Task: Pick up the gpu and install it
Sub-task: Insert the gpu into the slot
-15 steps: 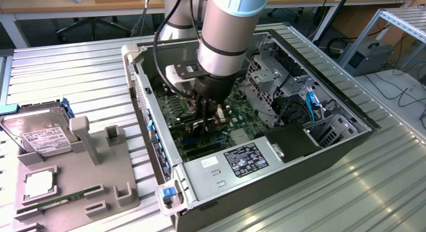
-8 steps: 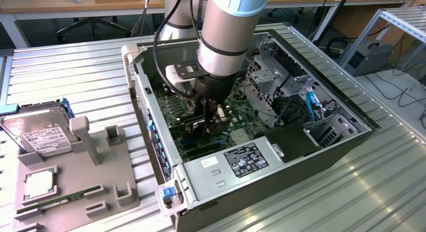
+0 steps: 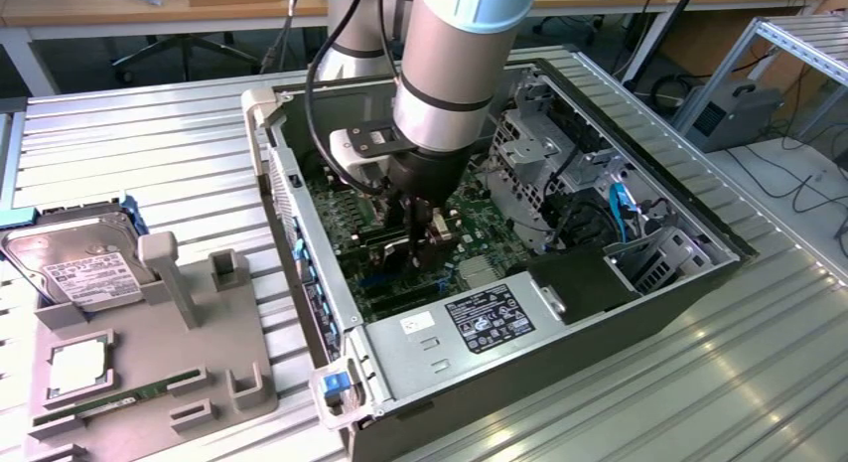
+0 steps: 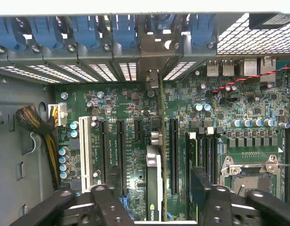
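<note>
The black claw (image 4: 154, 207) was open around the thin dark gpu card (image 4: 154, 174) edge-on, upright over the green motherboard (image 4: 229, 103) inside the open grey computer case (image 3: 530, 328); its lower edge was hidden

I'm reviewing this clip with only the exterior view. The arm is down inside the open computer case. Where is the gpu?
Observer: In the wrist view the gpu stands on edge over the motherboard, in line with the gripper.
Operator: Which way does its bracket point?
Observer: The metal bracket sits against the case's rear slot panel, among the blue latches.
Operator: Are the neighbouring slots occupied?
Observer: No. The long black slots on either side of the card are free.
</note>
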You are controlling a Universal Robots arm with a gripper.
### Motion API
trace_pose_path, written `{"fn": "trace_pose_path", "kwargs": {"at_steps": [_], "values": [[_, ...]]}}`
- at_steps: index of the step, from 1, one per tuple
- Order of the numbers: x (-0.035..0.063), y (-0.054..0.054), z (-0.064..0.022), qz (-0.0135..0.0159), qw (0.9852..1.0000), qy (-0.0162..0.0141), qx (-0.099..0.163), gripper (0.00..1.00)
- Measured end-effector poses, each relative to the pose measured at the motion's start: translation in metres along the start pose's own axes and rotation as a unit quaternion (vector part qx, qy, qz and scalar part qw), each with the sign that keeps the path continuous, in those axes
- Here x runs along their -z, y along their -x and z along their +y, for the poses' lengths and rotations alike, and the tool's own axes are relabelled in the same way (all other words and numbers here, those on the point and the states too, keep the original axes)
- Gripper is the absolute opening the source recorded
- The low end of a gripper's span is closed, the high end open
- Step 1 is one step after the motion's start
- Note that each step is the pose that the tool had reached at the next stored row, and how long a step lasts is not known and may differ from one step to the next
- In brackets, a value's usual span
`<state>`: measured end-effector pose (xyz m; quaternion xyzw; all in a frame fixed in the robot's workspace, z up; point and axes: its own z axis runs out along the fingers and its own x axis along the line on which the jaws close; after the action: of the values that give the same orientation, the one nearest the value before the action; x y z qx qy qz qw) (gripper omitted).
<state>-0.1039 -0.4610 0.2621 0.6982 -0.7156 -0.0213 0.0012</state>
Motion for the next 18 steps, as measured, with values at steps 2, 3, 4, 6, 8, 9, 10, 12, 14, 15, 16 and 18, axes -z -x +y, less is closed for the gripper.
{"fn": "trace_pose_path", "kwargs": {"at_steps": [2, 3, 4, 6, 8, 9, 10, 12, 14, 15, 16, 18], "values": [[0.0, 0.0, 0.0, 0.0, 1.0, 0.0, 0.0, 0.71], [0.0, 0.0, 0.0, 0.0, 1.0, 0.0, 0.0, 0.71], [0.0, 0.0, 0.0, 0.0, 1.0, 0.0, 0.0, 0.71], [0.0, 0.0, 0.0, 0.0, 1.0, 0.0, 0.0, 0.71], [0.0002, 0.0, 0.0, 0.0, 1.0, 0.0, 0.0, 0.71], [0.0035, 0.0002, 0.0001, 0.0001, 1.0, 0.0, 0.0, 0.71], [0.0033, 0.0051, 0.0003, 0.0, 1.0, 0.0, 0.0, 0.71], [0.0032, 0.0052, 0.0003, 0.0, 1.0, 0.0, 0.0, 0.51], [-0.0014, 0.0026, 0.0001, -0.0001, 1.0, 0.0001, 0.0, 0.45], [-0.0015, 0.0026, 0.0001, -0.0002, 1.0, 0.0, 0.0, 0.45], [-0.0016, 0.0033, 0.0002, -0.0002, 1.0, 0.0, 0.0, 0.45], [-0.0016, 0.0033, 0.0002, -0.0002, 1.0, 0.0, 0.0, 0.3]]}}
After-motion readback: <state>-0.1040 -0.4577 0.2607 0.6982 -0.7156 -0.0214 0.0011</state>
